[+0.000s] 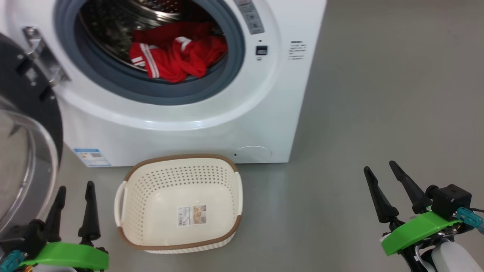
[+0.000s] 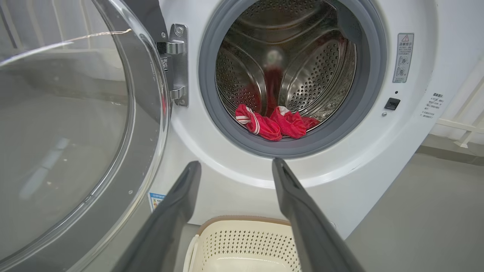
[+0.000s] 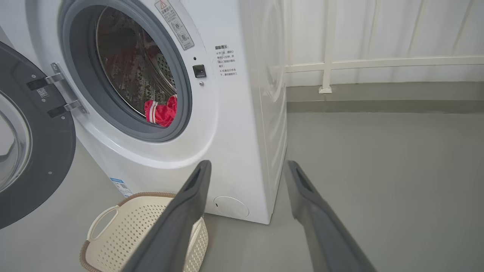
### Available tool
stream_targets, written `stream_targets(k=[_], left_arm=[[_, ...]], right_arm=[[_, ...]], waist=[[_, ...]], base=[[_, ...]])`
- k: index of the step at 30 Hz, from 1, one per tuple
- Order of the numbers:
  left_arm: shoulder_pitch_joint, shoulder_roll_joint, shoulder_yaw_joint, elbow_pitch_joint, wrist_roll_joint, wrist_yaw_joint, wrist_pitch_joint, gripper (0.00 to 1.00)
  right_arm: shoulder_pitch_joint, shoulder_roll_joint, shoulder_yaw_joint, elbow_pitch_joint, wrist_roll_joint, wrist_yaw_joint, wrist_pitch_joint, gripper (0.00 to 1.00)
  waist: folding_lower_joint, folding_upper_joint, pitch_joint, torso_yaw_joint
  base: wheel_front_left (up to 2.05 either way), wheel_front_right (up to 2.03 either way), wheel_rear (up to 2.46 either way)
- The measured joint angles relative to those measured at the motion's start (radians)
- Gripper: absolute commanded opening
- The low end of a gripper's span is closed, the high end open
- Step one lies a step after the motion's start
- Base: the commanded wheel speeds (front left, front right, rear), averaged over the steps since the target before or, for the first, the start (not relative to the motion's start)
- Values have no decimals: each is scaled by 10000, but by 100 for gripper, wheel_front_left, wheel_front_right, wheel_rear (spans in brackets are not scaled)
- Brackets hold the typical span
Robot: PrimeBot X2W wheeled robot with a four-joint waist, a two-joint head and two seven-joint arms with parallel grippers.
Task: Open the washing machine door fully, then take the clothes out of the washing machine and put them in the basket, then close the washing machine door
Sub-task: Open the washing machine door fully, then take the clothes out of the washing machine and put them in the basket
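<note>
Grey smooth floor [image 1: 378, 94] lies under everything. Bright red clothes [image 1: 177, 56] with white stripes lie bunched at the bottom front of the perforated steel drum [image 2: 314, 71], just behind the grey gasket [image 1: 151, 96] of the white washing machine [image 1: 227, 124]. Its glossy black washing machine door [image 1: 15, 83] is swung out on the robot's left, and the clear bulging window is near the left gripper [image 1: 75, 186]. On the floor close to the machine's front, below the opening, stands the cream basket [image 1: 181, 175], with a paper label [image 1: 192, 215] on its bottom. Both the left gripper and the right gripper [image 1: 379, 166] have their fingers spread wide and hold nothing. Bare floor runs to the right of the machine, up to a white railing [image 3: 378, 62].
</note>
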Motion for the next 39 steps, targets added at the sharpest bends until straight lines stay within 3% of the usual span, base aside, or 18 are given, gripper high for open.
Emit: stream_targets(k=[10, 39], left_arm=[[150, 27, -286, -82, -88, 0, 0, 100], [175, 180, -391, -318, -245, 0, 0, 100]], right_arm=[[1, 0, -150, -65, 0, 2, 0, 100], [2, 4, -150, -111, -82, 2, 0, 100]], waist=[[-1, 0, 73, -766], [0, 0, 92, -640]], base=[[0, 0, 0], [16, -23, 7]])
